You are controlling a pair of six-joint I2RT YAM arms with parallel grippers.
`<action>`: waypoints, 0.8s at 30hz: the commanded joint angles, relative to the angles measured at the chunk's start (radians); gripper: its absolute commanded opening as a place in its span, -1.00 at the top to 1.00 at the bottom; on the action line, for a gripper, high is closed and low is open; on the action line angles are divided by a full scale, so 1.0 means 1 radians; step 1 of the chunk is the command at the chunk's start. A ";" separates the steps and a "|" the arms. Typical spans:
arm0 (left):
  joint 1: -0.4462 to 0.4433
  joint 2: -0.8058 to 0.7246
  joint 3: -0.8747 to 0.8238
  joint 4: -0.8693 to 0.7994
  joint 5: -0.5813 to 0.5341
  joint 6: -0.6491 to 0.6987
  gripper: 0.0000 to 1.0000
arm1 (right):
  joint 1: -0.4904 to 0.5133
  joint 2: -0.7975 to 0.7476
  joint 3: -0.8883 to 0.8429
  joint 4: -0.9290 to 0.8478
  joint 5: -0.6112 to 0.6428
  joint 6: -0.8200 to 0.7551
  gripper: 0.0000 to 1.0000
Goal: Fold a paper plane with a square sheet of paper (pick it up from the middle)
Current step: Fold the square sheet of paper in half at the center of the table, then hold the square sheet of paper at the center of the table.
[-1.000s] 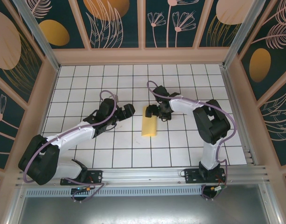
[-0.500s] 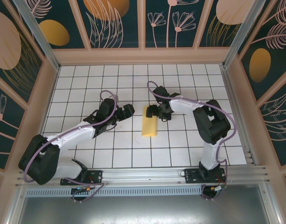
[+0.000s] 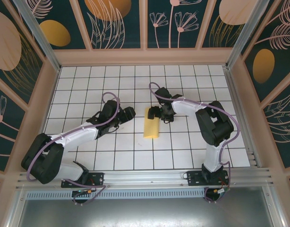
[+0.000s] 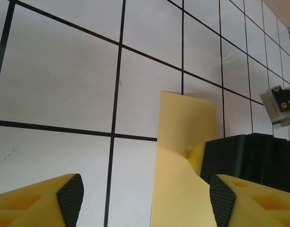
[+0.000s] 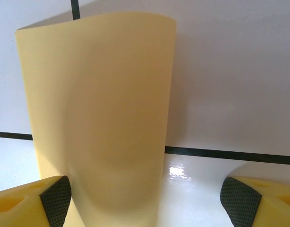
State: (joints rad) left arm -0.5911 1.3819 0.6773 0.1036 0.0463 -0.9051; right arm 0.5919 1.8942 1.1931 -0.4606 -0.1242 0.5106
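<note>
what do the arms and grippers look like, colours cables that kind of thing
The left arm and right arm both have white links with bulky black joints. A thin purple cable loops along each. The left gripper and right gripper have yellow fingers with hollow recesses, tipped with black textured pads.

l arm point(image 3: 83, 132) shifted, fingers point(image 4: 71, 201) narrower
</note>
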 commanded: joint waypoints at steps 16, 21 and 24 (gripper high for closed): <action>0.000 0.387 0.182 0.208 0.350 -0.101 1.00 | 0.008 0.104 -0.067 0.031 0.002 0.012 -0.77; -0.001 0.432 0.197 0.224 0.383 -0.115 1.00 | 0.007 0.106 -0.067 0.031 0.003 0.009 -0.77; -0.001 0.444 0.199 0.228 0.392 -0.117 1.00 | 0.008 0.107 -0.067 0.033 -0.001 0.005 -0.77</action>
State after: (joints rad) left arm -0.5911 1.8065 0.8497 0.2955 0.4004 -1.0046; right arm 0.5930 1.8942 1.1900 -0.4564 -0.1219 0.5106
